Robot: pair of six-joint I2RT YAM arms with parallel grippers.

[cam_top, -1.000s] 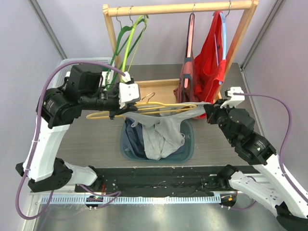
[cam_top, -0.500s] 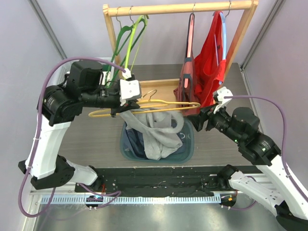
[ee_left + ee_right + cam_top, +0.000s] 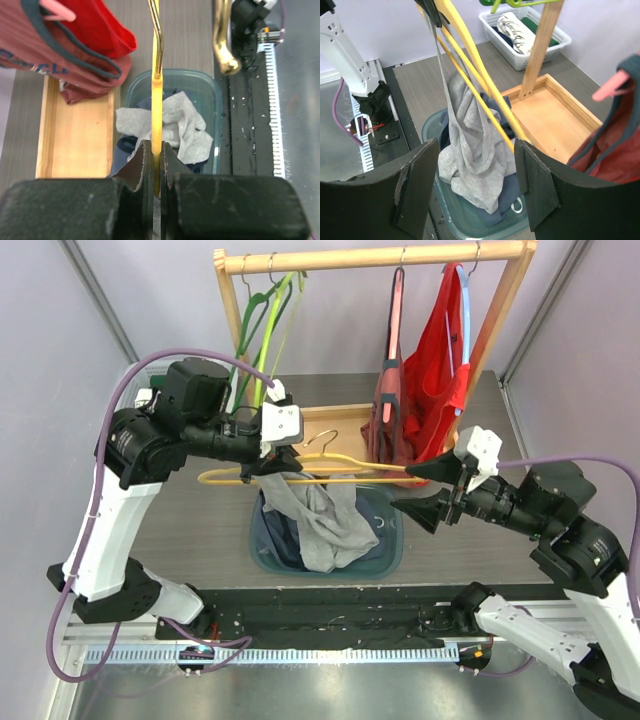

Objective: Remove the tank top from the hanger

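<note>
Your left jaws point(image 3: 156, 165) are clenched tight on the yellow hanger point(image 3: 157, 100) and hold it up over the bench point(image 3: 200, 530). Your right jaws point(image 3: 476, 175) are wide apart and hold nothing. They sit right by the hanger's right end, and you cannot tell from here if they touch it.

The grey tank top point(image 3: 325, 520) is off that right end. The long right side of the hanger is bare. But the top is not free yet. One thin grey strap runs up to the hanger, close to your left jaws, and looks hooked there. The rest of the top hangs down in a soft heap into the blue bin point(image 3: 390, 550), on top of other clothes point(image 3: 131, 145).

So I think you are more than halfway. One side is done. What is left is that last strap by your left jaws. It has to slip off the end of the hanger so the whole top drops into the bin.
</note>
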